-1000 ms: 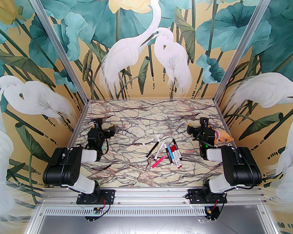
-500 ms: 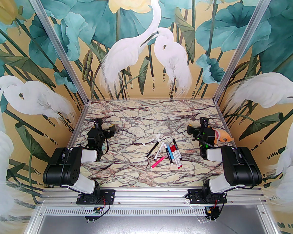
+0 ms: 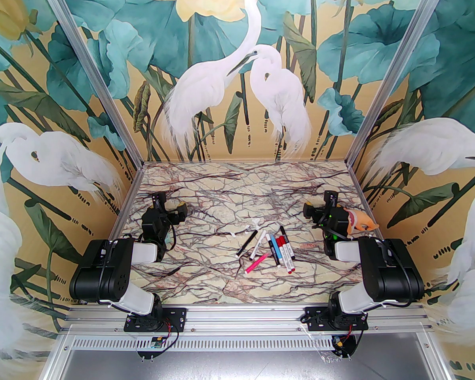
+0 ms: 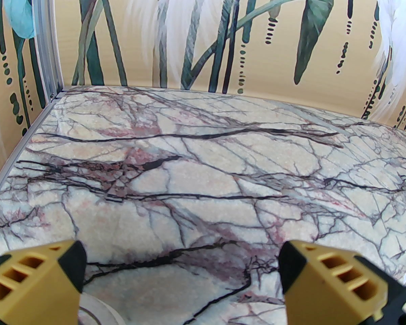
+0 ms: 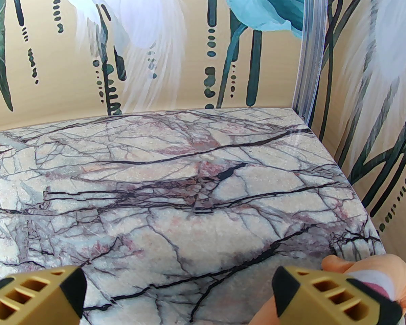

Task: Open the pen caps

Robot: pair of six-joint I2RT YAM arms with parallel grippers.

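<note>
Marble-patterned surface (image 3: 206, 283) and capped pens (image 3: 276, 251) show no change; left and right jaws stand fully open, empty, well apart from the pens. Uncapping not yet begun.

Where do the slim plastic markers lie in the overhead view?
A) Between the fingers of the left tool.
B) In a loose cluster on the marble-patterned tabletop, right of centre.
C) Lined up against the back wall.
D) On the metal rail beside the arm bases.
B: the slim plastic markers lie clustered flat on the marble-patterned tabletop, right of centre, with nothing gripping them.
</note>
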